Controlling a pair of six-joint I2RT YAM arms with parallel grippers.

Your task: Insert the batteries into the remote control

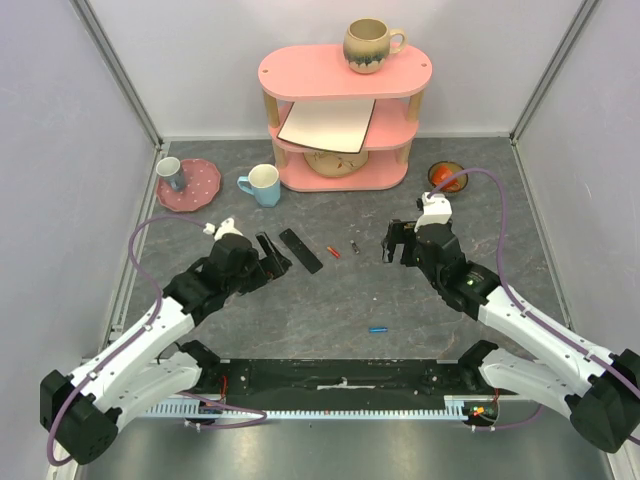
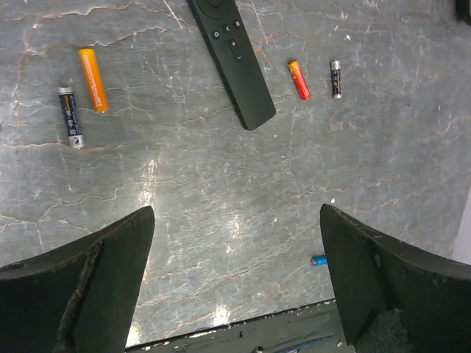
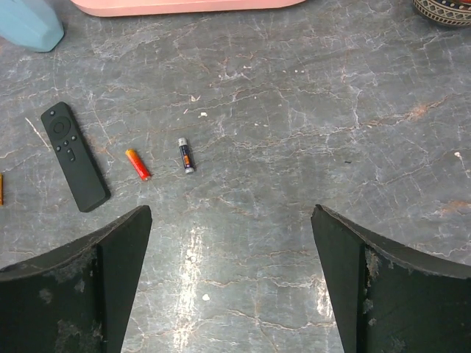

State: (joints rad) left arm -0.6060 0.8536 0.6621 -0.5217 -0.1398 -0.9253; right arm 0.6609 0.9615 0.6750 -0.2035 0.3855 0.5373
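The remote control (image 1: 300, 250) (image 2: 235, 59) (image 3: 73, 156) lies flat on the grey table, buttons up. A red battery (image 1: 333, 251) (image 2: 299, 79) (image 3: 137, 164) and a dark battery (image 1: 354, 246) (image 2: 335, 79) (image 3: 185, 155) lie just right of it. In the left wrist view an orange battery (image 2: 93, 79) and another dark battery (image 2: 71, 117) lie on its other side. A blue battery (image 1: 378, 328) (image 2: 319, 259) lies alone nearer the arms. My left gripper (image 1: 272, 256) (image 2: 237, 213) hovers open beside the remote. My right gripper (image 1: 397, 243) (image 3: 231, 209) stands open right of the batteries. Both hold nothing.
A pink shelf (image 1: 340, 70) with a mug (image 1: 370, 45) on top stands at the back. A pale blue mug (image 1: 262, 184), a pink plate (image 1: 205, 188) bearing a cup and a dark patterned bowl (image 1: 446, 176) sit to either side of it. A black rail (image 1: 340, 378) runs along the near edge.
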